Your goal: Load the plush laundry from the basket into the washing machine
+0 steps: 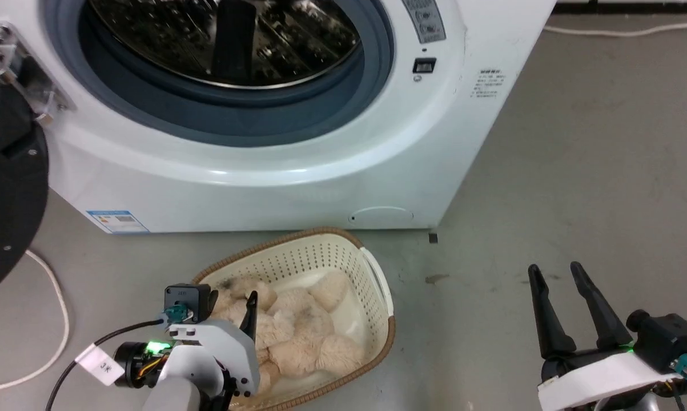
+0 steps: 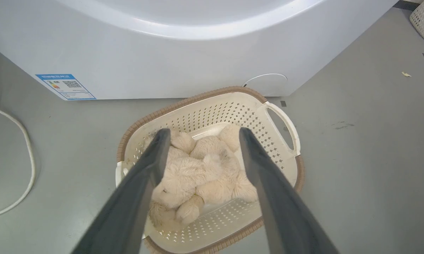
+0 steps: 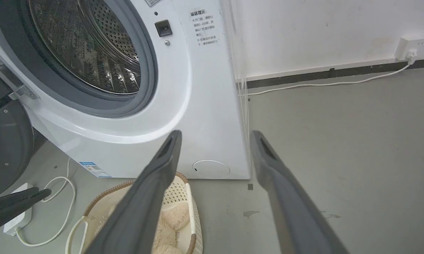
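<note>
White cable (image 2: 33, 165) near the basket (image 2: 212, 113)

A white cable (image 1: 67, 331) loops across the grey floor (image 1: 577, 171). A wall socket (image 3: 412, 47) sits above the dark skirting (image 3: 338, 70).

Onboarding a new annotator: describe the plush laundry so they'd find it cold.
Start at the big white washing machine; on the grey floor just in front sits an oval cream basket with a brown rim. The plush laundry is the shaggy cream-beige teddy bear lying inside it, the one furry thing among hard plastic and metal.
</note>
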Controlling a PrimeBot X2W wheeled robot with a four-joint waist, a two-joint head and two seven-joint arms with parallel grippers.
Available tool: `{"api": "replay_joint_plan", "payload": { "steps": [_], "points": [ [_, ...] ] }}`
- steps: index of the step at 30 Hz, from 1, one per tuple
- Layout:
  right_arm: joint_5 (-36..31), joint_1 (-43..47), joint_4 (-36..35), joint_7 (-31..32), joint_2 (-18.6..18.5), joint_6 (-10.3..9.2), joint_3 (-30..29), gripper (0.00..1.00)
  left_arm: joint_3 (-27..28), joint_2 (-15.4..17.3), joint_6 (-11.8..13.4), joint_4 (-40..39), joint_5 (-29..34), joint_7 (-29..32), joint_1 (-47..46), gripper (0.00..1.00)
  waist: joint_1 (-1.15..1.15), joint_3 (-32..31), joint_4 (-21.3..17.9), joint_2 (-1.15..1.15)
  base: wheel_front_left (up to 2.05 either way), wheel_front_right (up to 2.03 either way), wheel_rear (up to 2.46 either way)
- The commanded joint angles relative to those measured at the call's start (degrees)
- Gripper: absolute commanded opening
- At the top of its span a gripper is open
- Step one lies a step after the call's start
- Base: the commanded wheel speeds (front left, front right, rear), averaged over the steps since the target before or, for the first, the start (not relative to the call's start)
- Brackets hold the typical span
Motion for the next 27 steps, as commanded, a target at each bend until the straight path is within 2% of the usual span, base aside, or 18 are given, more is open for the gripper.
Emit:
{"api": "replay_joint_plan", "payload": {
  "steps": [1,12,18,19,27],
  "points": [
    [1.11,-1.15,-0.54,-0.64,-0.01,-0.01,0.15,1.0,-0.54,0.65,0.02,1.56,-0.71,0.42,-1.73,1.0,-0.01,1.67,-0.6,0.0,0.0,0.0,0.0],
    [4.5,-1.6,-1.92,-1.95,-0.01,-0.02,0.32,1.0,-4.13,2.39,-0.21,8.68,-1.87,4.29,-7.38,1.0,-0.01,8.52,-1.71,0.0,0.0,0.0,0.0],
    [6.15,-2.22,-3.08,-2.67,-0.01,-0.02,0.61,1.0,-7.57,4.53,-1.01,12.29,-0.94,7.02,-11.15,1.0,-0.01,13.07,-2.44,0.0,0.0,0.0,0.0],
    [7.11,-2.51,-3.77,-3.02,-0.01,-0.02,0.7,1.0,-8.77,5.63,-0.61,14.01,-0.73,7.75,-12.96,1.0,-0.01,15.23,-2.89,0.0,0.0,0.0,0.0],
    [9.96,-2.78,-5.6,-3.98,-0.01,-0.03,0.83,1.0,-11.94,8.21,0.56,18.23,-0.46,10.11,-17.55,1.0,-0.01,21.1,-4.08,0.0,0.0,0.0,0.0]
  ]
}}
